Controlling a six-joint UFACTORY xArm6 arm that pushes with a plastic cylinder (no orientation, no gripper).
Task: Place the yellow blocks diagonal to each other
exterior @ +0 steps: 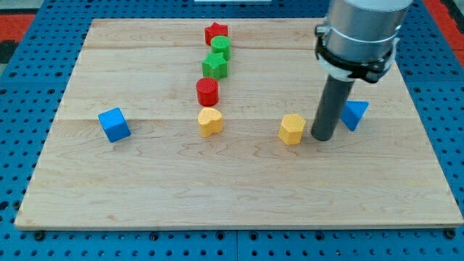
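Nearest the bottom of the frame, we see only bare wood of the board (217,196), its front edge running close to the lower border. A little higher, in the middle band of the frame, our two task pieces lie. The yellow hexagonal block (292,129) is right of centre, and the yellow heart-shaped block (210,122) is left of centre, slightly higher in the frame. They are well apart, nearly level with each other.

My tip (322,137) rests on the wood just to the right of the yellow hexagonal block, close beside it; we cannot tell whether they touch. We carry no jaws at all: the end is a plain dark rod, holding nothing.

Just right of the rod is the blue triangular block (354,114), partly hidden behind it. At the frame's left, well apart from everything, is the blue cube (114,124).

Farther back, just above the yellow heart-shaped block, a column rises toward the top of the frame: the red cylinder (207,91), then the green star-shaped block (214,66), the green cylinder (221,48) and the red star-shaped block (216,32) near the board's far edge.
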